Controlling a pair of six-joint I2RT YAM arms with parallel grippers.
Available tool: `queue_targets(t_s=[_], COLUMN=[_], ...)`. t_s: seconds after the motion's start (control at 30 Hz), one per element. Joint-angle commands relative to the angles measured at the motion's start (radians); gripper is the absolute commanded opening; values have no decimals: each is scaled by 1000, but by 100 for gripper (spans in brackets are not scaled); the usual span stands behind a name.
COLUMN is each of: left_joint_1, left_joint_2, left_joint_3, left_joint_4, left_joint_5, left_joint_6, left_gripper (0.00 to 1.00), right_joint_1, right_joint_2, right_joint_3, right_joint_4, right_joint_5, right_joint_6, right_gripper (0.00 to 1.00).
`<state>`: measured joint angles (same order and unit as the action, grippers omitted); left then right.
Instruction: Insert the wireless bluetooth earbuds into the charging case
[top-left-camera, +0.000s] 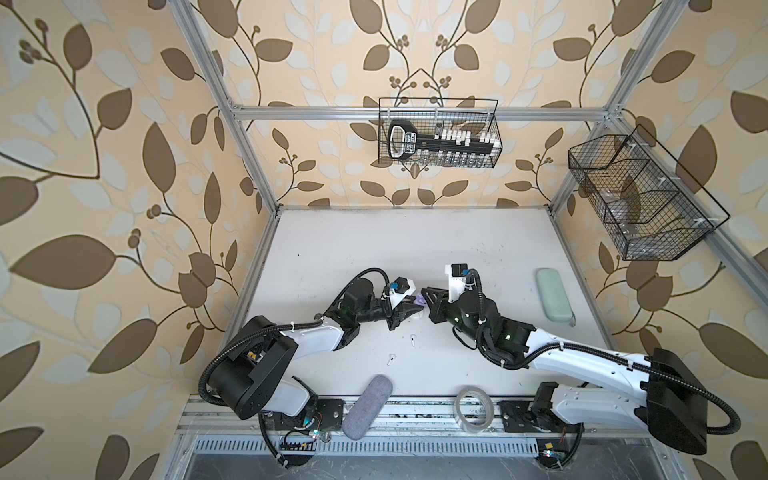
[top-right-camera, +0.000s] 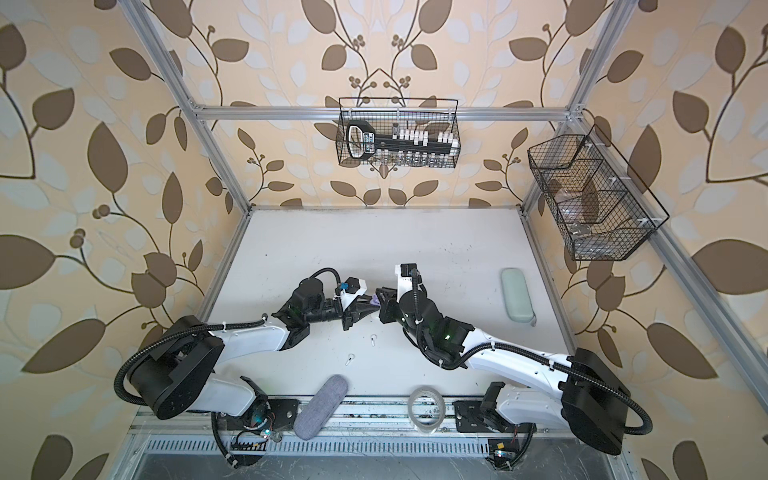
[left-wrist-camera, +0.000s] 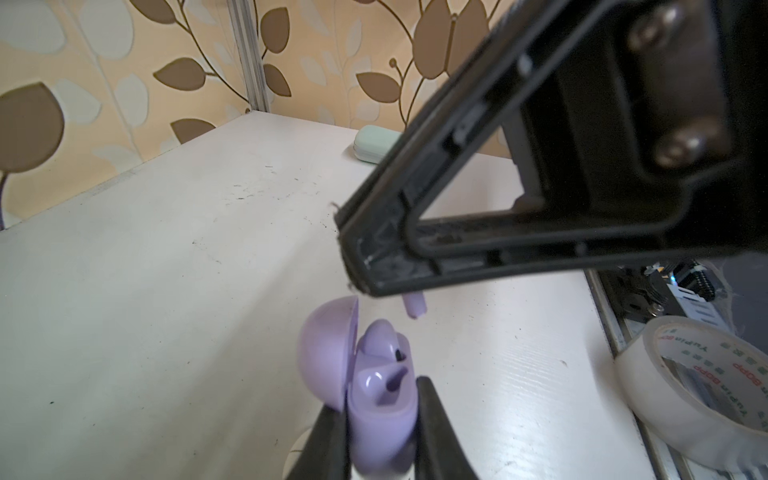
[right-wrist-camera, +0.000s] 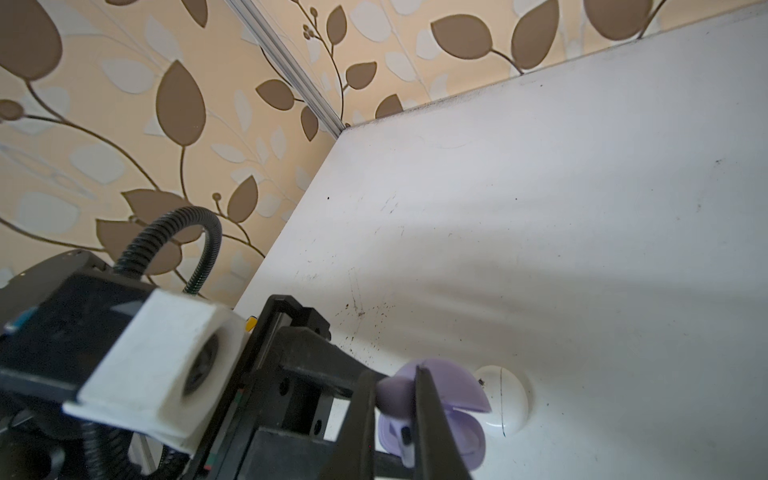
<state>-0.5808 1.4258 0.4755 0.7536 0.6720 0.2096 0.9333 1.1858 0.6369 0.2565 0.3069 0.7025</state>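
The left hand (left-wrist-camera: 380, 415) clamps the open lilac charging case (left-wrist-camera: 370, 390) mid-frame in both top views, the right hand (right-wrist-camera: 394, 411) pinches a lilac earbud (left-wrist-camera: 414, 305) just above it, and a white earbud (top-left-camera: 413, 340) and a second white earbud (top-left-camera: 390, 359) lie lower in frame on the tabletop (top-left-camera: 374, 249).

Both arms bent inward, tips nearly meeting; left gripper (top-left-camera: 416, 309) clamped tight, right gripper (top-left-camera: 424, 290) pinched closed, just above.
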Motion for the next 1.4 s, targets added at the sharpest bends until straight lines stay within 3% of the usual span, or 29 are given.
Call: queue_targets(t_s=[0.0, 1.37], left_joint_1=[13, 18], left_joint_2=[-36, -32], left_joint_3=[27, 29], left_joint_4=[58, 71], left_joint_5=[1, 18], left_joint_6=[-11, -26], left_gripper=[0, 0], right_joint_1=[-6, -23], right_joint_2=[12, 120], right_joint_3=[-23, -2], right_joint_4=[36, 118], right_joint_5=[-4, -60], right_joint_6=[15, 29], right_gripper=[12, 11])
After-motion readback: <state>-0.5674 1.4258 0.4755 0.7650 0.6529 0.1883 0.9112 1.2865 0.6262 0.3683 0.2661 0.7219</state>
